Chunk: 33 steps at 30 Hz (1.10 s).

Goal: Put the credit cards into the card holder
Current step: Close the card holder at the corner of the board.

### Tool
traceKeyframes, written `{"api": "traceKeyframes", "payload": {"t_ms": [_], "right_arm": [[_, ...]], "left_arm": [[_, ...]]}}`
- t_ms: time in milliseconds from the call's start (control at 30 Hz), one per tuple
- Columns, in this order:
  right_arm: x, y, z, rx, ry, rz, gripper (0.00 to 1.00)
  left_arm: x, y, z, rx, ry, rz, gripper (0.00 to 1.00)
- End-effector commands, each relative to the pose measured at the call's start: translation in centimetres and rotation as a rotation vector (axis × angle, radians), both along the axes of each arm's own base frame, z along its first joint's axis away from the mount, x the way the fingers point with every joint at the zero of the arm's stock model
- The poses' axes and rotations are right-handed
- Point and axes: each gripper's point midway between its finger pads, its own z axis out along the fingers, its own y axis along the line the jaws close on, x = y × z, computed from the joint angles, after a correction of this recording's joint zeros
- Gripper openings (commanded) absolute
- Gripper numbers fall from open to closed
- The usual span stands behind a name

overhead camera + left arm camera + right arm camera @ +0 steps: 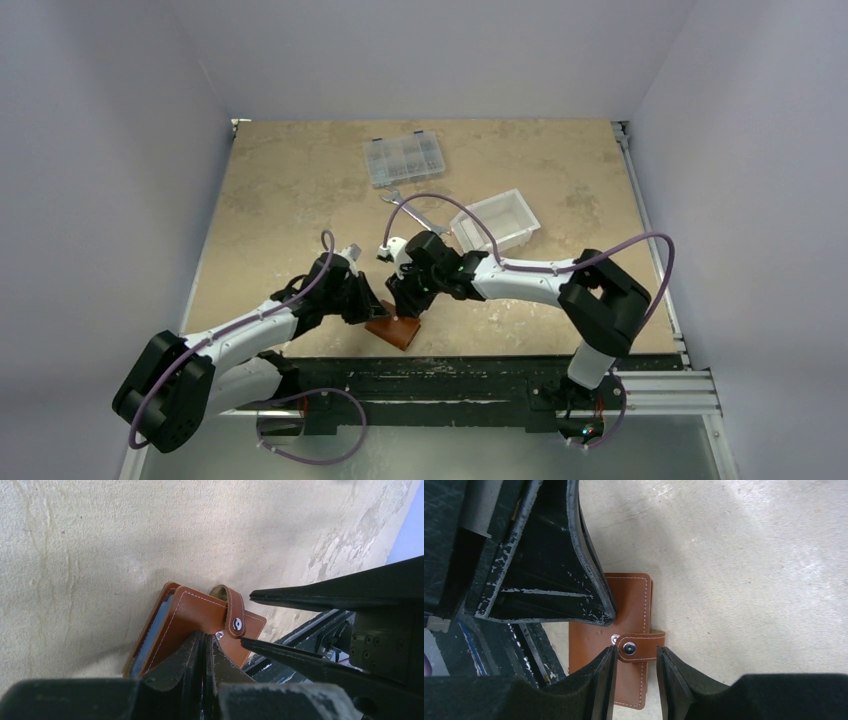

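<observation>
The card holder (396, 331) is a reddish-brown leather wallet lying folded near the table's front edge. In the left wrist view the holder (195, 615) shows a pale grey credit card edge (150, 635) inside it. Its strap (644, 647) lies over the cover, with the snap beside the metal stud (614, 639) and not on it. My left gripper (207, 639) is shut, with its tips pressed on the cover. My right gripper (635, 652) is open, with one finger on each side of the strap. No loose cards show on the table.
A clear compartment box (404, 160) sits at the back. A silver wrench (412, 212) and a white bin (497, 222) lie behind the grippers. The black rail (450, 380) of the table's front edge runs just beside the holder.
</observation>
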Motion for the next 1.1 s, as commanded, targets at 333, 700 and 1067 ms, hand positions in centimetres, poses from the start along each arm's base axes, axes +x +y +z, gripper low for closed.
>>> {"api": "traceKeyframes", "payload": {"t_ms": [333, 700, 1067], "right_arm": [[1.0, 0.9, 2.3, -0.032, -0.149, -0.016, 0.42], [0.9, 1.3, 2.3, -0.032, -0.144, -0.013, 0.09], [-1.2, 1.5, 3.3, 0.049, -0.063, 0.054, 0.00]], "left_arm": [[-0.1, 0.3, -0.5, 0.001, 0.004, 0.011, 0.03], [-0.3, 0.3, -0.6, -0.002, 0.010, 0.008, 0.03], [-0.4, 0.2, -0.9, -0.003, 0.017, 0.002, 0.03]]}}
